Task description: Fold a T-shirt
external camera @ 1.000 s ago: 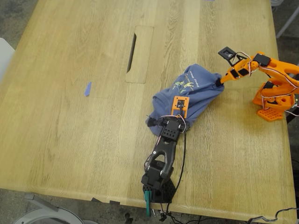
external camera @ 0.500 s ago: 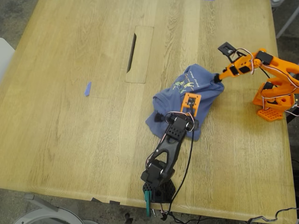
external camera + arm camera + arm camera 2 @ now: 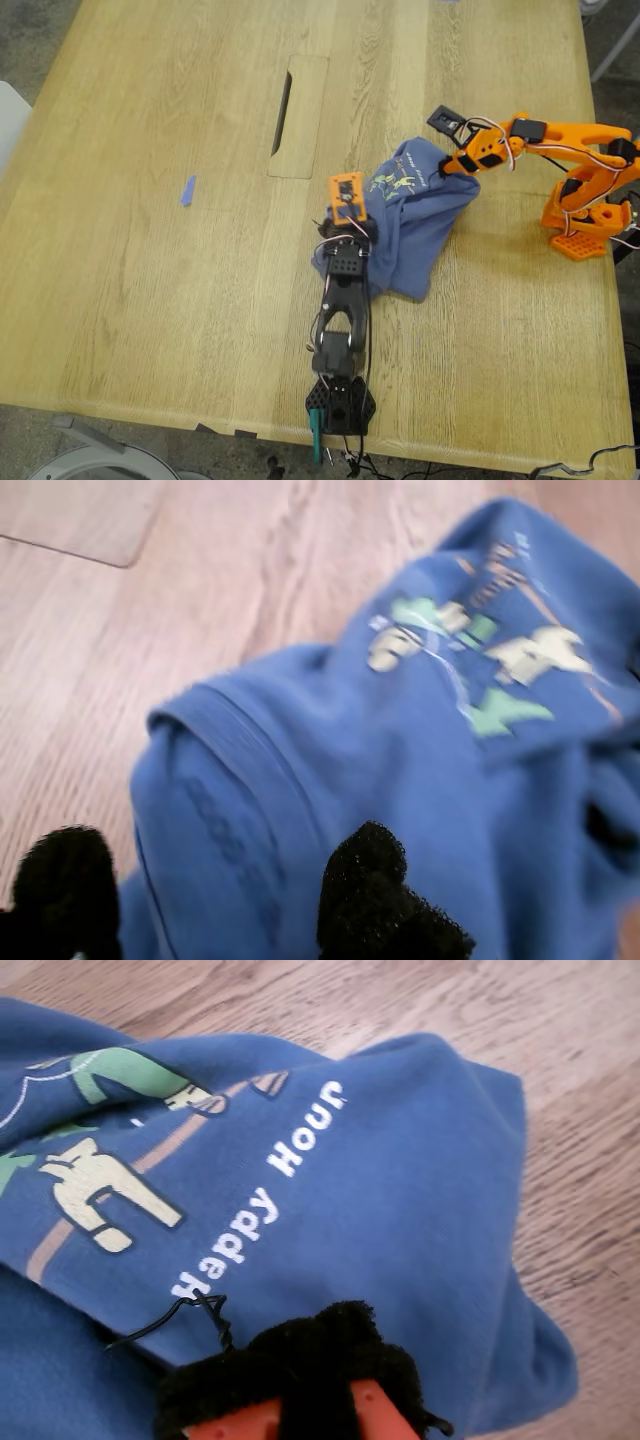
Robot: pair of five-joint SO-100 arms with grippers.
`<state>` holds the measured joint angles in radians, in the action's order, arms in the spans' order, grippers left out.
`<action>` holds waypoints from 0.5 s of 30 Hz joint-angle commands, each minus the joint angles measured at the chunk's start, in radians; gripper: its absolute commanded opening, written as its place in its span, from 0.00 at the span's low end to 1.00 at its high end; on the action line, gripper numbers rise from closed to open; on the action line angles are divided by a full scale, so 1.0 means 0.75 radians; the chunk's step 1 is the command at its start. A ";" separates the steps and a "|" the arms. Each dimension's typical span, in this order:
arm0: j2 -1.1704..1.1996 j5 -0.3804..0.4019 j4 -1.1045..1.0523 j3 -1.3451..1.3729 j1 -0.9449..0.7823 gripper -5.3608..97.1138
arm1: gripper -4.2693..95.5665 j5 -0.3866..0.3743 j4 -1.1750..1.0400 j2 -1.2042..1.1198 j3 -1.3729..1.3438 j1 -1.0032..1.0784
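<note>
The blue-purple T-shirt point(image 3: 420, 215) lies crumpled on the wooden table, its green-and-yellow print facing up. It fills the first wrist view point(image 3: 430, 760) and the second wrist view point(image 3: 380, 1160). My first gripper point(image 3: 335, 232), on the black arm, hovers over the shirt's edge on the exterior view's left. Its black pads point(image 3: 375, 890) stand wide apart over the collar, so my first gripper point(image 3: 220, 900) is open. My second gripper point(image 3: 447, 168), on the orange arm, is at the shirt's edge on the exterior view's right. It point(image 3: 300, 1370) looks closed above the cloth just below the "Happy Hour" text.
A rectangular inset with a dark slot point(image 3: 298, 117) lies in the tabletop beyond the shirt. A small blue scrap point(image 3: 187, 190) lies far to the exterior view's left. The orange arm's base point(image 3: 585, 215) and the black arm's base point(image 3: 340, 405) stand near the table edges.
The black arm swung from the shirt's middle to its edge on the exterior view's left. The orange gripper moved leftward.
</note>
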<state>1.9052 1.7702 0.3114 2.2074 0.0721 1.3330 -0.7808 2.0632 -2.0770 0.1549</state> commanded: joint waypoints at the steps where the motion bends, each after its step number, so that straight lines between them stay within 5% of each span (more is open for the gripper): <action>1: -0.145 0.031 -0.243 -0.123 -0.016 0.34 | 0.04 -0.006 0.059 0.014 -0.020 -0.039; 10: -0.657 0.112 -0.395 -0.401 -0.098 0.16 | 0.04 -0.057 0.194 0.397 -0.683 -0.037; 15: -0.777 0.112 -0.401 -0.487 -0.241 0.16 | 0.04 -0.063 0.108 0.652 -0.898 0.033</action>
<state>1.3346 1.8484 0.0337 1.9267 -0.0445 1.2931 -0.6734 2.4743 -2.7136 0.1595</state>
